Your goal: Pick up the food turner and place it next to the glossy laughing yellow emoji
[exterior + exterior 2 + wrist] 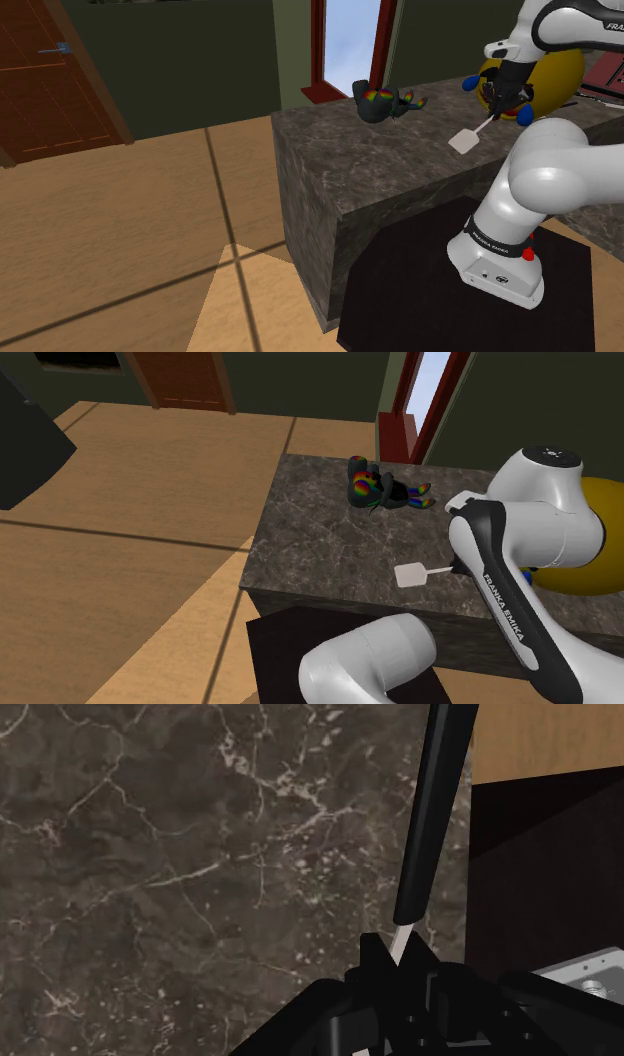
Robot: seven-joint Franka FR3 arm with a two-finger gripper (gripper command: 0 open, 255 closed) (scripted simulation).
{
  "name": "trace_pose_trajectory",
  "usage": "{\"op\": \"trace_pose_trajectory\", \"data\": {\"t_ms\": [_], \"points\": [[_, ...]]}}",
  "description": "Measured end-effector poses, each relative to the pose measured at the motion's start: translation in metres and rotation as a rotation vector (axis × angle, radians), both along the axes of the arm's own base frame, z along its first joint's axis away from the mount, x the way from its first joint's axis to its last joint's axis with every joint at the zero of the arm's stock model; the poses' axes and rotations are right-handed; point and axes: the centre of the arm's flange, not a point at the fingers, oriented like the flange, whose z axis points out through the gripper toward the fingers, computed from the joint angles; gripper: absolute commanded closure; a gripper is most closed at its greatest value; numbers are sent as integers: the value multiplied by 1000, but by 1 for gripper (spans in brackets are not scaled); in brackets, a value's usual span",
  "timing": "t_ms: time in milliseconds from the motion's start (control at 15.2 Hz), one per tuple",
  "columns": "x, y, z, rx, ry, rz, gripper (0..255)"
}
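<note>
The jaws are closed narrow on the food turner (pixel 463 141), pinching its thin white shank. In the wrist view the black handle (pixel 430 814) runs straight away from them, over the bench (pixel 150 884) and towards its edge, where wooden floor (pixel 540 739) shows beyond.

In the shoulder view the turner hangs slanted from the jaws, its flat white blade lowest and pointing to that view's lower left, over the dark veined bench (pixel 380 170). Whether the blade touches the surface I cannot tell. The second exterior view shows the same blade (pixel 408 574) over the bench (pixel 320 532), near the front edge, with the shank running behind the white arm (pixel 540 532).

The yellow emoji (pixel 560 70) – large, round and glossy – sits on the bench just behind the jaws, partly hidden by the arm (pixel 560 170); it appears again in the second exterior view (pixel 585 584). The turner's blade is near it but apart.

A dark toy with rainbow patches (pixel 383 102) lies at the bench's far edge, well apart from the turner (pixel 372 487).
</note>
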Motion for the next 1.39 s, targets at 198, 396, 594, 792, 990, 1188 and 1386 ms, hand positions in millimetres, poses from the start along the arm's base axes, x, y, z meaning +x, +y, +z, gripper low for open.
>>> {"op": "trace_pose_trajectory", "data": {"t_ms": [198,396,594,792,990,1188,1386], "points": [[-1,0,-16,0,0,0,255],[1,0,-31,0,0,0,255],[-1,-1,-47,0,0,0,255],[0,0,-63,0,0,0,255],[0,0,-76,-2,-2,-1,255],[0,0,-78,-3,-2,-1,255],[0,0,-79,-2,-1,-1,255]]}}
